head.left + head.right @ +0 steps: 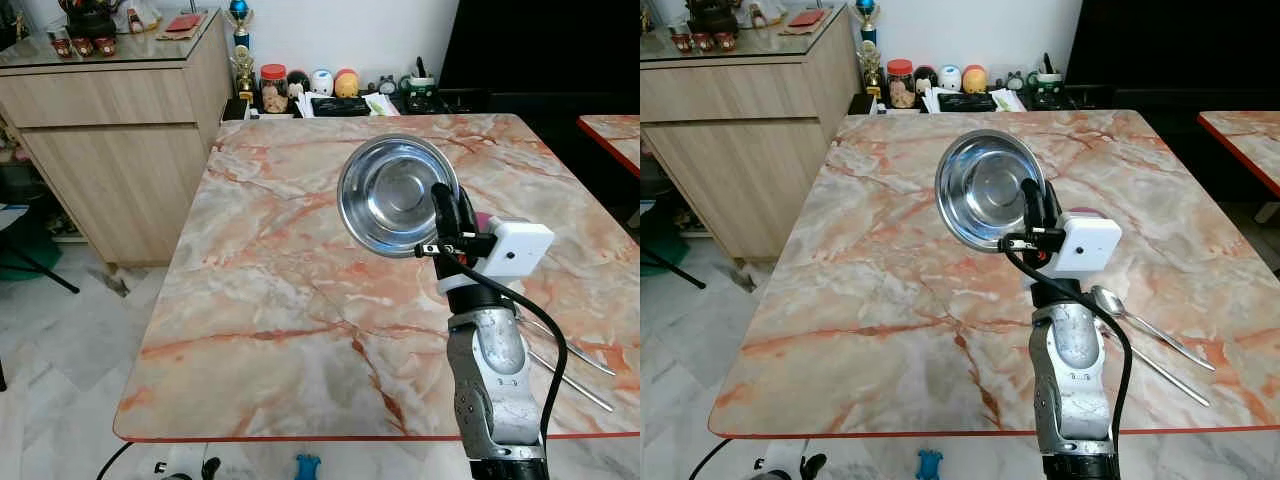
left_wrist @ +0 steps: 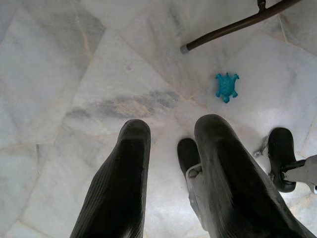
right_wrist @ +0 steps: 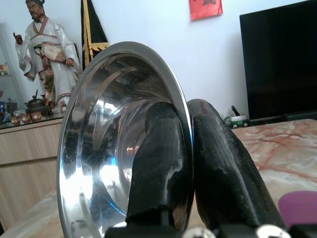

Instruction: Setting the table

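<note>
Marble bench [image 1: 280, 300], pink and grey veining, red edge. Right claw [image 1: 1035, 215], raised above the middle of the bench, clenched on the rim of a steel bowl [image 1: 985, 190]; one finger [image 3: 161, 163] lies inside the bowl, the other [image 3: 223, 168] outside, the rim pinched between them. The bowl is held off the bench, tilted nearly on edge, its hollow facing the head camera. White camera box [image 1: 1085, 245] on the right wrist, black cable running down the silver arm. Spoon [image 1: 1145, 325] lying flat on the bench to the right of the right arm, bowl end toward the arm; a second thin metal utensil [image 1: 1165, 370] lies just beside it, nearer the bench edge, its kind not clear. Purple object [image 3: 299, 208] on the bench just behind the right wrist, mostly hidden. Left claw [image 2: 171, 173], hanging low over the marble floor [image 2: 59, 74], fingers apart and holding nothing. Small blue turtle toy [image 2: 227, 87] on the floor near a dark chair leg [image 2: 233, 27]. Wooden cabinet [image 1: 110, 130] to the left beyond the bench, with a statue [image 3: 47, 54] on top. Trophies, jars and small items [image 1: 320, 90] on a low shelf behind the bench. Dark television [image 3: 280, 64] at the right.
</note>
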Controlling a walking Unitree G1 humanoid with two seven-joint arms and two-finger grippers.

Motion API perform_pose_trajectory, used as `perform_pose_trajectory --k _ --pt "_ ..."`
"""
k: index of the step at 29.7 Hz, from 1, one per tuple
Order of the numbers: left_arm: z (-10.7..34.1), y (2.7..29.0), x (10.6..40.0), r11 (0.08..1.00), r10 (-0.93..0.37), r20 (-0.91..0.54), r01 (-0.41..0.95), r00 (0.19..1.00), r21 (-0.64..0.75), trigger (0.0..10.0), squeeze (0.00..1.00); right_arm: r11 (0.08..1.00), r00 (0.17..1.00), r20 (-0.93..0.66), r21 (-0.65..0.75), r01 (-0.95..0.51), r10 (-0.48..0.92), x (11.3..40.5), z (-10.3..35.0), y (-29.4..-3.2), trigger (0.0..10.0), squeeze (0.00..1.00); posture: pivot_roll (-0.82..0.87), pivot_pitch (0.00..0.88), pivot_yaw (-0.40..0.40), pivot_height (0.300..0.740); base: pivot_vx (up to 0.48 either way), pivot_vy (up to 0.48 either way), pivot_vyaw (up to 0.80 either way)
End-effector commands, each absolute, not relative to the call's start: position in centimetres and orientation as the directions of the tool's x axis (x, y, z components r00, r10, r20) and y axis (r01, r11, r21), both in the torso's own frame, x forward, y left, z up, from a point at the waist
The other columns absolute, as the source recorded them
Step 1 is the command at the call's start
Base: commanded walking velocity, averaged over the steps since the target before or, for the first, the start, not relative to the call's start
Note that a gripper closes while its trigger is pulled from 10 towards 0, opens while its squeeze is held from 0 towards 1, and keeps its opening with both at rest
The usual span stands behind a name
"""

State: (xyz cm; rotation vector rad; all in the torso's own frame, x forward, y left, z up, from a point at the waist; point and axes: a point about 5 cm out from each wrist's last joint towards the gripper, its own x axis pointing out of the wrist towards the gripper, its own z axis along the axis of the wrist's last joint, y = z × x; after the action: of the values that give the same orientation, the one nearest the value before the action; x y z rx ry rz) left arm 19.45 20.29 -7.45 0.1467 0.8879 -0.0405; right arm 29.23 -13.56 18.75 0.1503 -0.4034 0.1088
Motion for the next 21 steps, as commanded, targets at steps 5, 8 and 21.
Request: perform_pose_trajectory --k 5,8,21 --pt "-7.33 20.58 19.57 0.987 0.03 -0.771 0.102 0.636 0.123 10.0 0.0 0.982 0.902 0.424 0.118 -0.144 0.082 28.95 19.47 -13.19 10.0 0.0 -0.04 0.0 0.002 0.74 0.0 -0.37 0.0" --pt "-7.22 20.49 19.81 0.987 0.028 -0.768 0.106 0.64 0.124 10.0 0.0 0.983 0.906 0.415 0.112 -0.143 0.084 28.99 19.41 -13.09 10.0 0.0 -0.04 0.0 0.002 0.74 0.0 -0.375 0.0" --pt "-7.05 20.16 20.22 0.988 0.025 -0.758 0.101 0.652 0.12 10.0 0.0 0.984 0.904 0.416 0.099 -0.148 0.094 29.19 19.66 -13.04 10.0 0.0 -0.03 0.0 -0.007 0.74 0.0 -0.376 0.0"
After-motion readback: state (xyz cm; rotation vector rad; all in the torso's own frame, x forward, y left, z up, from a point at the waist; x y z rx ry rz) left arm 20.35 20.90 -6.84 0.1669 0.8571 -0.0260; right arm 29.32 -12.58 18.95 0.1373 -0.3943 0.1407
